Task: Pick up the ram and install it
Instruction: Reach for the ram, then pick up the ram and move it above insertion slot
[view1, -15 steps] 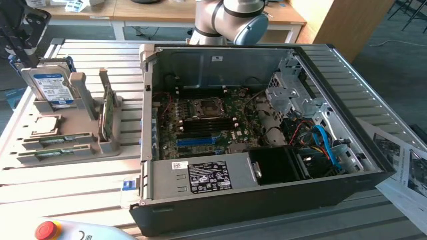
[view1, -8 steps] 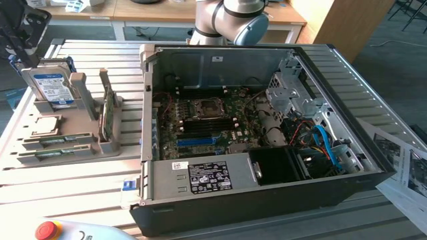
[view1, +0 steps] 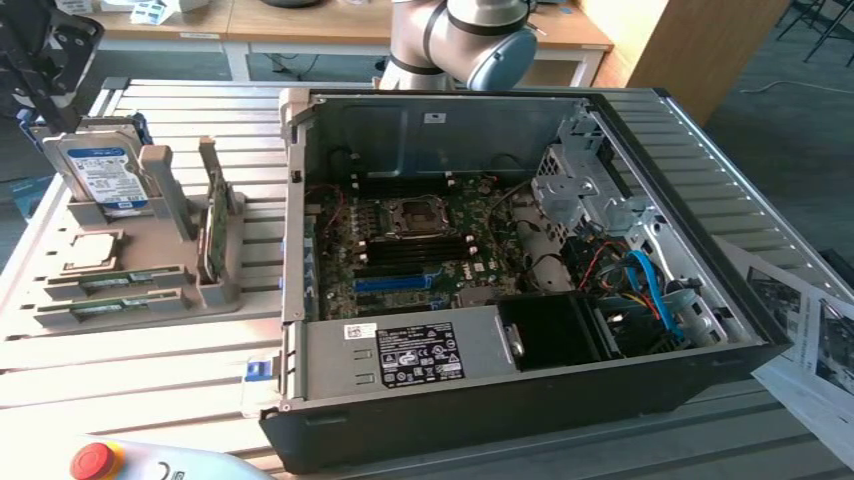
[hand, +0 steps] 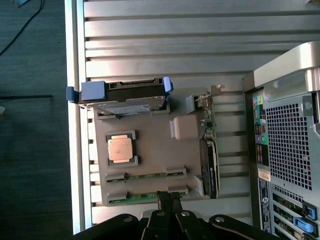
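Two ram sticks, thin green boards, lie in slots of the grey holder tray (view1: 160, 300): one ram (view1: 118, 283) (hand: 145, 175) and a second ram (view1: 100, 310) (hand: 137, 198) nearer the tray's edge. My gripper (hand: 169, 196) hangs well above the tray, its two black fingers pressed together with nothing between them, lined up over the end of the outer ram. In the exterior view the gripper (view1: 47, 60) is the dark shape at the upper left, above the tray.
The tray also carries an upright hard drive (view1: 100, 170), a CPU (view1: 91, 250) and a taller green card (view1: 211, 225). On the exterior view's right lies the open computer case (view1: 534, 400) with its motherboard (view1: 400, 250). A red stop button (view1: 91, 458) sits in front; papers (view1: 814, 340) lie far right.
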